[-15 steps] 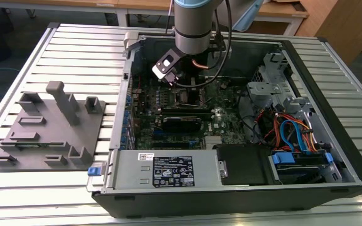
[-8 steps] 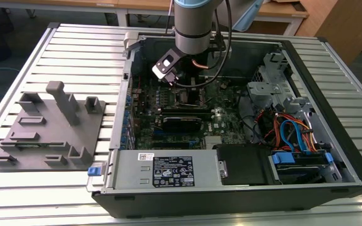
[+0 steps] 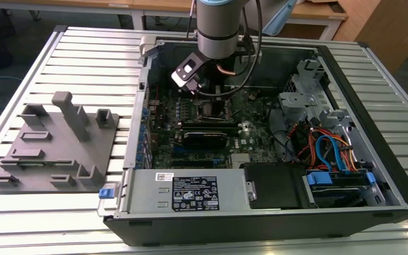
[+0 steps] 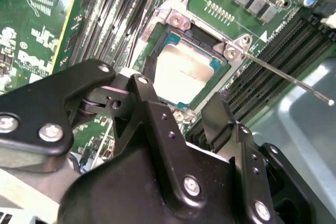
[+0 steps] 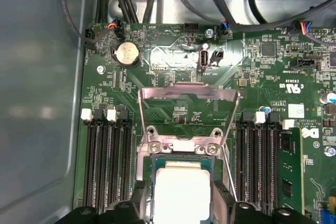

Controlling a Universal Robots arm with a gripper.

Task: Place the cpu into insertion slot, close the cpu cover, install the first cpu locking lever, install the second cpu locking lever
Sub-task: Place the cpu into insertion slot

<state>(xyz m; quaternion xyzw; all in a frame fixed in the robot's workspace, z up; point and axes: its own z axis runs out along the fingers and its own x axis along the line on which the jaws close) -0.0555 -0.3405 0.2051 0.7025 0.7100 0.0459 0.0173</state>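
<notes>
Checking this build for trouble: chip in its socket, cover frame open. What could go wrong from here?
The small square silver-topped cpu lies in the silver-rimmed insertion slot with the black gripper close over it; pulling away askew might shift it.
The thin silver cpu cover frame is open; closing it on a shifted chip could damage the socket.
The thin metal lever rod juts out beside the socket and may snag.

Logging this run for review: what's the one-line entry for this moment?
cpu: in insertion slot | cpu cover: open, tilted up | pincer: right above cpu
</notes>
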